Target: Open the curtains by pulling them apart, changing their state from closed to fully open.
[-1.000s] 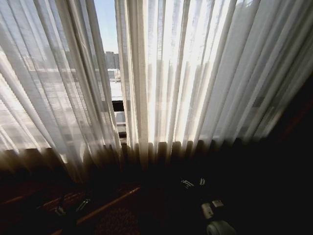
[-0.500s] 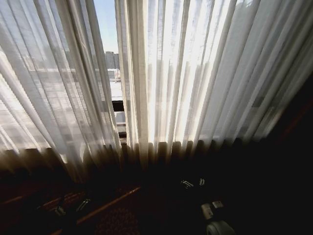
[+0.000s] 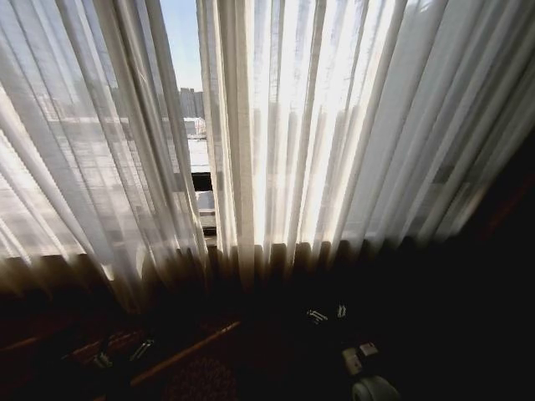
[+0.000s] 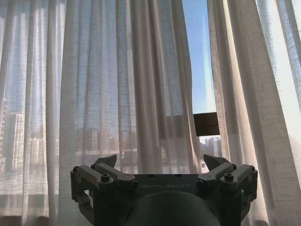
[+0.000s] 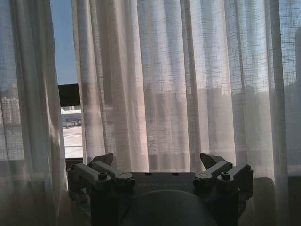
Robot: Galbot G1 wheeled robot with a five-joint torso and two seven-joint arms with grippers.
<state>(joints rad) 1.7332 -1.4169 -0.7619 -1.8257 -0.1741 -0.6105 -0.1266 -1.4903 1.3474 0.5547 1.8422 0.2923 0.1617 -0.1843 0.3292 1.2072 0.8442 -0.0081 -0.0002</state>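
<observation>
The curtains [image 3: 334, 125] hang before the window with a narrow gap between the two panels. The left gripper [image 4: 162, 162] and the right gripper [image 5: 159, 160] both face the fabric with fingers spread apart, holding nothing.

One legible marking noted: the word "GALBOT", in raised letters, on the housing of the left claw [image 4: 163, 165], centred between its two finger bases, seen in the left wrist view. The matching spot on the right claw [image 5: 160, 162] housing carries faint lettering too dim to read. No other text, numbers or signs legible.
</observation>
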